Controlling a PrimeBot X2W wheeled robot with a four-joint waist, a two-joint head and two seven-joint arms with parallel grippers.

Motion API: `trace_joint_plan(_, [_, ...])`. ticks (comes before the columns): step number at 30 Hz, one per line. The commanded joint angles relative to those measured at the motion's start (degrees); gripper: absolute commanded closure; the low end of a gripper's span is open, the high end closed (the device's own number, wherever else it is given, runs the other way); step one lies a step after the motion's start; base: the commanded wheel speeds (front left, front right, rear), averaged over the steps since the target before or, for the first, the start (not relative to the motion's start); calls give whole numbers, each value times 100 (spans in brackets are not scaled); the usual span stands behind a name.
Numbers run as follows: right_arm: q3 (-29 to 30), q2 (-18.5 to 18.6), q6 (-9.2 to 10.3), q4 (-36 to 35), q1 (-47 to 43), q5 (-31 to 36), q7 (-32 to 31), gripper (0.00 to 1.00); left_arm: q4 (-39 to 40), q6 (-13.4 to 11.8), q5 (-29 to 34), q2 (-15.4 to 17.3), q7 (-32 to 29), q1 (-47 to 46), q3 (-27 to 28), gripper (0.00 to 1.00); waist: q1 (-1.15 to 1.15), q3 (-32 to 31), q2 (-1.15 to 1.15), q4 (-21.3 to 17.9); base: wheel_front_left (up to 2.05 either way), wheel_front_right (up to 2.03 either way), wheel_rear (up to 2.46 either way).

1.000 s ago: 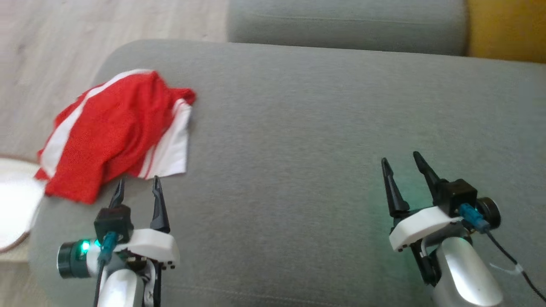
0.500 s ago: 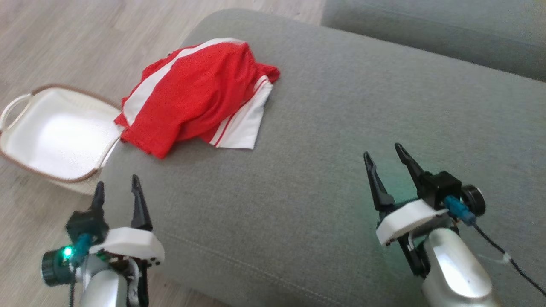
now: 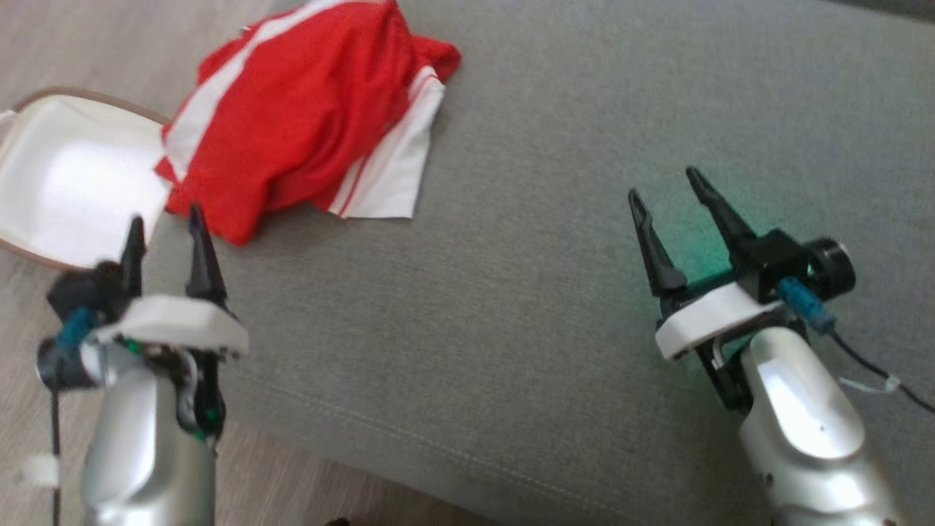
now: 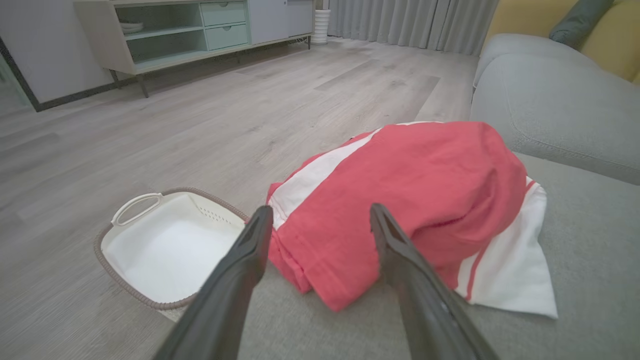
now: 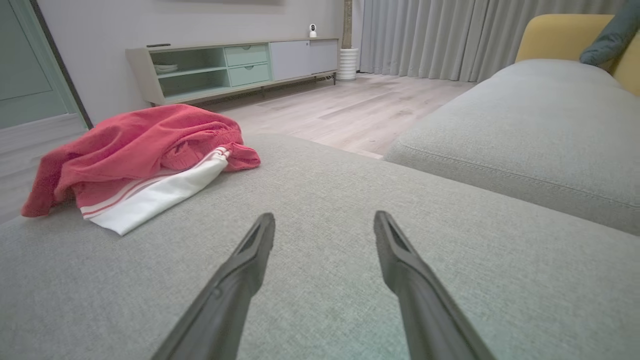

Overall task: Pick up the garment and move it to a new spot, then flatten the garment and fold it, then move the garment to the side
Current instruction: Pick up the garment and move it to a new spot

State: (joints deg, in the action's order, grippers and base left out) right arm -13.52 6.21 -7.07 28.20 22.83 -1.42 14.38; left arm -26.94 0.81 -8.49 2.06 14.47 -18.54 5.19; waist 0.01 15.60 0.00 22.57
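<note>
Left wrist view shows the left claw [image 4: 321, 209] with its fingers apart and empty. The crumpled red-and-white garment [image 4: 425, 200] lies just ahead of its tips on the grey sofa [image 4: 575, 260], near the cushion's edge. A white basket [image 4: 165, 250] sits on the floor ahead and to that claw's left, beside the garment. The right claw [image 3: 662, 183] hovers over bare cushion, fingers also apart and holding nothing, with the garment well off to its left.
</note>
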Motion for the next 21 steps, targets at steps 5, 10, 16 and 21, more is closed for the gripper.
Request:
trace_joint_plan(5, [-248,99,-42,-404,238,10,62,0,-424,226,124,412,52,-845,391,0,-1,469,0,-400,0,0,0])
trace_joint_plan(10, [-276,223,-42,-628,314,-12,62,0,-1115,320,166,699,52,-1524,510,0,-1,721,0,-598,0,0,0])
trace_joint_plan(16, [-320,299,-42,-819,395,-31,62,0,-2070,356,169,948,52,-2199,564,0,-1,963,0,-819,0,0,0])
trace_joint_plan(21, [-268,380,-42,-859,397,-43,62,0,-3038,396,109,1106,38,-2684,560,0,-1,1112,0,-917,0,0,0])
